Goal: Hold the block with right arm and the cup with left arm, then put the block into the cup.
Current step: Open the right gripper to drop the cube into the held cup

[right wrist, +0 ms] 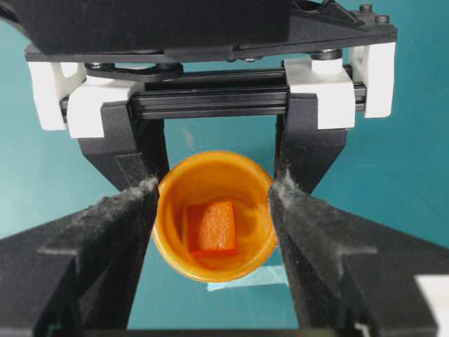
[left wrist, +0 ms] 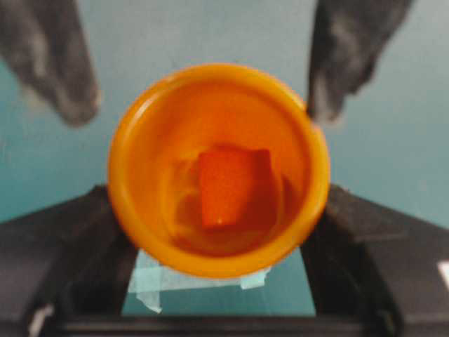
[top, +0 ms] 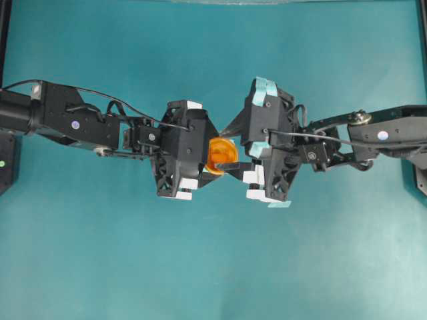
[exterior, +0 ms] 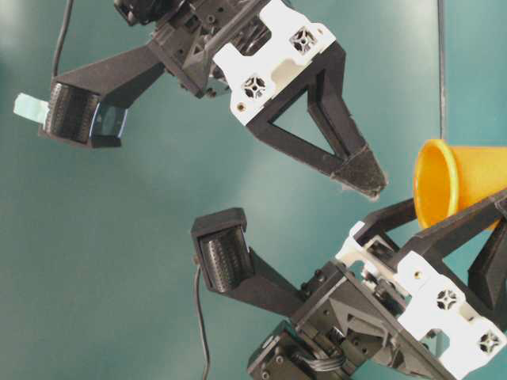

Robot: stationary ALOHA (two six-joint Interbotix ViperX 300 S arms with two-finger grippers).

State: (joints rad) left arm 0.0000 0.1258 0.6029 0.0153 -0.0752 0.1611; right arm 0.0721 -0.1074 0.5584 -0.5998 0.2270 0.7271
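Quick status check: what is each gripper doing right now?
Left gripper: shut on the cup, block inside.
Right gripper: open, holding nothing.

Block (left wrist: 231,184) inside cup (left wrist: 140,126), cup between left hand (top: 200,157) and right hand (top: 248,157).

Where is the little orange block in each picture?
Overhead: not visible; the cup sits mid-frame between the arms.
Table-level: hidden; only the cup's outside shows, right edge.
Left wrist: block centre, inside the cup.
Right wrist: block just below centre, inside the cup.
Shared landmark: the orange cup.
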